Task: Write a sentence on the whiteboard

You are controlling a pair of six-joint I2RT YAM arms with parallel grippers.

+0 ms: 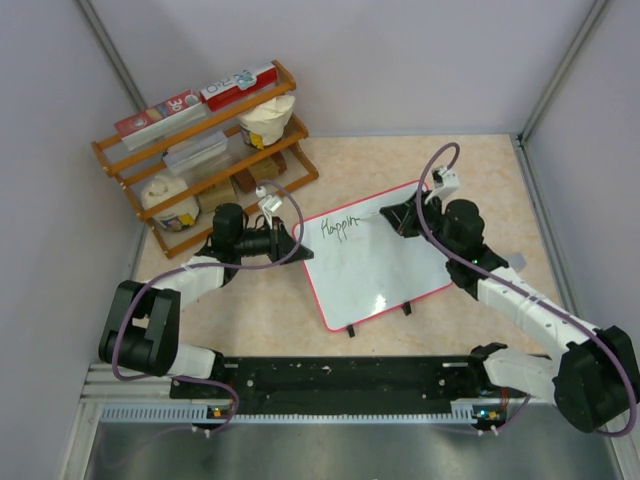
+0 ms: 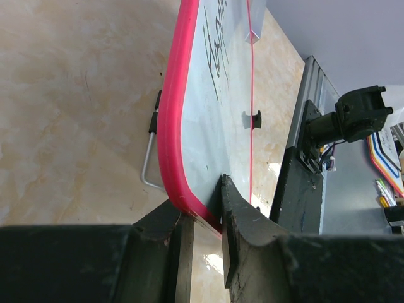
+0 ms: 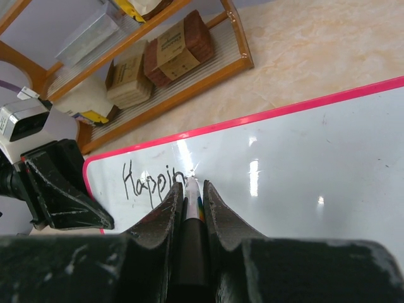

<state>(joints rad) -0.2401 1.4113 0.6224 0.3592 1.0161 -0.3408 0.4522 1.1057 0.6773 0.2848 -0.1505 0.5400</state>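
Observation:
The whiteboard (image 1: 385, 265), white with a red rim, lies tilted on the table's middle. The sentence (image 1: 340, 227) reads "Happin" in black near its top left corner. My left gripper (image 1: 297, 243) is shut on the board's left corner; in the left wrist view the gripper (image 2: 202, 211) pinches the red rim of the board (image 2: 208, 126). My right gripper (image 1: 385, 217) is shut on a marker (image 3: 192, 205), whose tip touches the board (image 3: 303, 170) just right of the writing (image 3: 151, 183).
A wooden rack (image 1: 200, 150) with boxes and bags stands at the back left, close behind the left arm. A black rail (image 1: 350, 378) runs along the near edge. Grey walls close in on the left, back and right.

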